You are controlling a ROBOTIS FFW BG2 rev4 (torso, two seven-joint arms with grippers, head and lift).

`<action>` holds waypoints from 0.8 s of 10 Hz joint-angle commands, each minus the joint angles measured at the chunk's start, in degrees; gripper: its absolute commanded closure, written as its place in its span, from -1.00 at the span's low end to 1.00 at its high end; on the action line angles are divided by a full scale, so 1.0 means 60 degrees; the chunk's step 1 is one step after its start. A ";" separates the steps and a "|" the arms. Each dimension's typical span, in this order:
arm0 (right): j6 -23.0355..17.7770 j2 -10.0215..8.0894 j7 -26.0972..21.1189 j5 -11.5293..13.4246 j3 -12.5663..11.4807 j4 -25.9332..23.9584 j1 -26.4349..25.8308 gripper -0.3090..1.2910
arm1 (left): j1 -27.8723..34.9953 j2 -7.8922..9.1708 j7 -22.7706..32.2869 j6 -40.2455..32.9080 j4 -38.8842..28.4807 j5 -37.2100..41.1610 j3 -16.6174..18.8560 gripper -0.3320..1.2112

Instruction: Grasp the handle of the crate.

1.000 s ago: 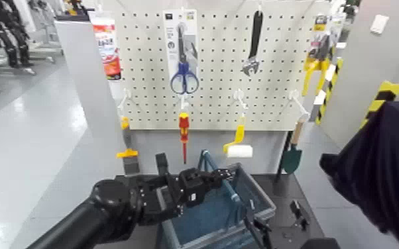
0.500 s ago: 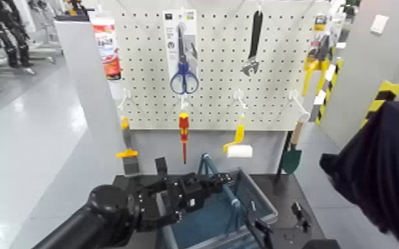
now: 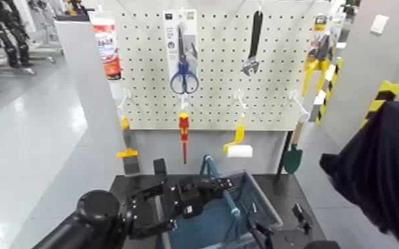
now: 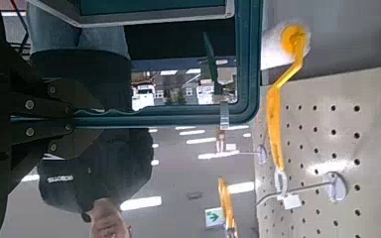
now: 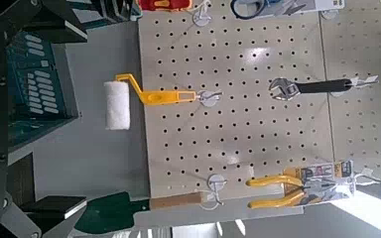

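Observation:
The blue-grey slatted crate [image 3: 263, 202] stands on the dark table below the pegboard. Its thin teal handle [image 3: 209, 164] arches up over its middle. My left gripper [image 3: 223, 185] reaches in from the lower left and is shut on the handle near its top. In the left wrist view the teal handle bar [image 4: 243, 59] runs out from between my dark fingers [image 4: 42, 99], with the crate [image 4: 149, 8] beyond. My right gripper [image 3: 278, 226] is open and empty, low at the crate's right front corner. The crate's slats also show in the right wrist view [image 5: 35, 69].
The white pegboard [image 3: 275, 86] behind holds blue scissors [image 3: 184, 74], a wrench [image 3: 253, 46], a red-and-yellow screwdriver [image 3: 183, 132], a yellow paint roller [image 3: 237, 146], a trowel [image 3: 293, 155] and pliers [image 3: 316, 65]. A person's dark sleeve [image 3: 381, 179] fills the right side.
My left arm has drawn back and up toward the left with the handle in its grip. The handle now stands more upright. The right gripper has shifted slightly right.

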 commanded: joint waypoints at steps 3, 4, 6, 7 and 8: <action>0.0069 0.0030 -0.0015 0.0106 -0.0078 -0.0014 0.0056 -0.44 | 0.1615 0.0733 0.1068 0.0176 -0.2455 0.0587 0.0792 0.96; 0.0069 0.0044 -0.0015 0.0106 -0.0078 -0.0014 0.0056 -0.44 | 0.1864 0.0880 0.1346 0.0147 -0.2924 0.0806 0.0865 0.96; 0.0069 0.0030 -0.0030 0.0106 -0.0093 -0.0014 0.0056 -0.44 | 0.2259 0.1099 0.1785 0.0073 -0.3759 0.1202 0.0953 0.96; 0.0069 0.0030 -0.0030 0.0106 -0.0064 -0.0014 0.0056 -0.44 | 0.2406 0.1187 0.1903 0.0073 -0.4037 0.1275 0.1012 0.96; 0.0069 0.0030 -0.0030 0.0106 -0.0064 -0.0014 0.0056 -0.44 | 0.2552 0.1231 0.1976 0.0088 -0.4198 0.1319 0.1027 0.96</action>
